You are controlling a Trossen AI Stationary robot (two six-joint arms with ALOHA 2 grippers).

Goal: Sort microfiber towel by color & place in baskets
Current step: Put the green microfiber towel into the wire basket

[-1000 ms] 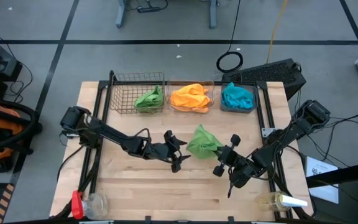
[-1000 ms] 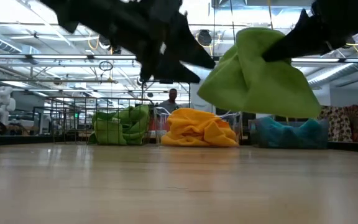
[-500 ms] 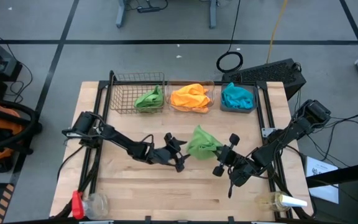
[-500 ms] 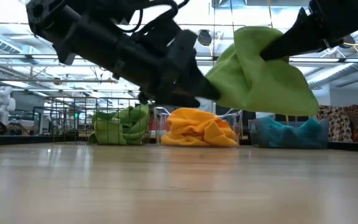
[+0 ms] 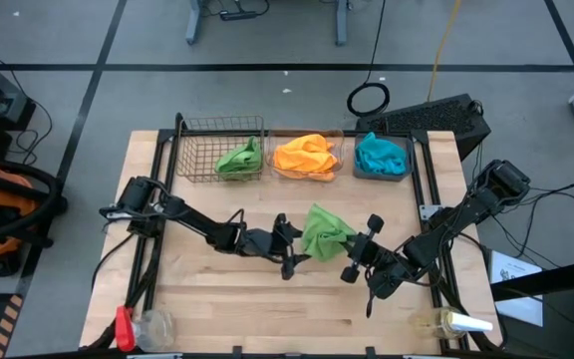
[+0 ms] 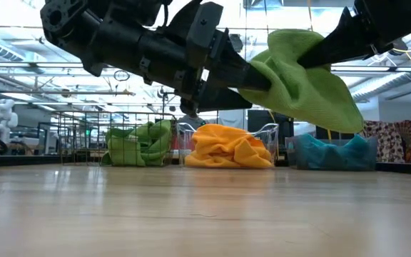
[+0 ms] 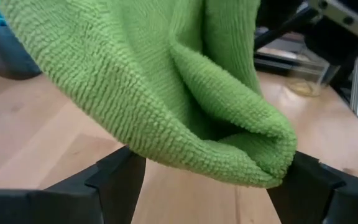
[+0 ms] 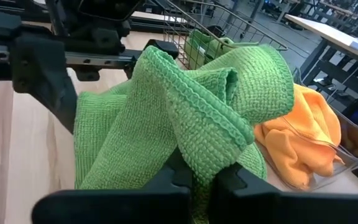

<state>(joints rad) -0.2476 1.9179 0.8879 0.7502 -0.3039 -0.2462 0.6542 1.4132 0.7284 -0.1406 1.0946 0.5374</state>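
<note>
No readable labels or writing anywhere, just plain gear.

Nearest stuff along the bottom edge of the high view: a clear bottle with a red cap (image 5: 128,327) at lower left, another clear bottle with a pale nozzle (image 5: 453,323) at lower right, both standing on the wooden table (image 5: 217,309).

Mid-frame, a green microfiber towel (image 5: 325,230) held up off the wood, bunched, long axis running roughly left-right in the low view, with a loose corner drooping toward the lower right. Right gripper (image 5: 355,241) clamped tight on the towel's right side, fingers pinched narrow with cloth squeezed between them; arm stretched in low from the right edge, elbow near the table's right rail. Left gripper (image 5: 292,242) reaching in from the left with fingers (image 7: 114,177) spread wide on either side of the hanging fold, not pinching it; whether they touch the cloth, hard to say. Left arm long and low, angled from the left edge toward centre.

Farther back, along the upper part of the table, three bins in a row: wire-mesh basket (image 5: 199,150) at left with a green towel (image 5: 239,158) inside, clear plastic tub (image 5: 339,158) in the middle with an orange towel (image 5: 305,156), dark grey tub (image 5: 361,170) at right with a teal towel (image 5: 379,154).

Beyond the table, upper right: a black box (image 5: 434,118) and a coiled cable (image 5: 368,99) on the floor.
</note>
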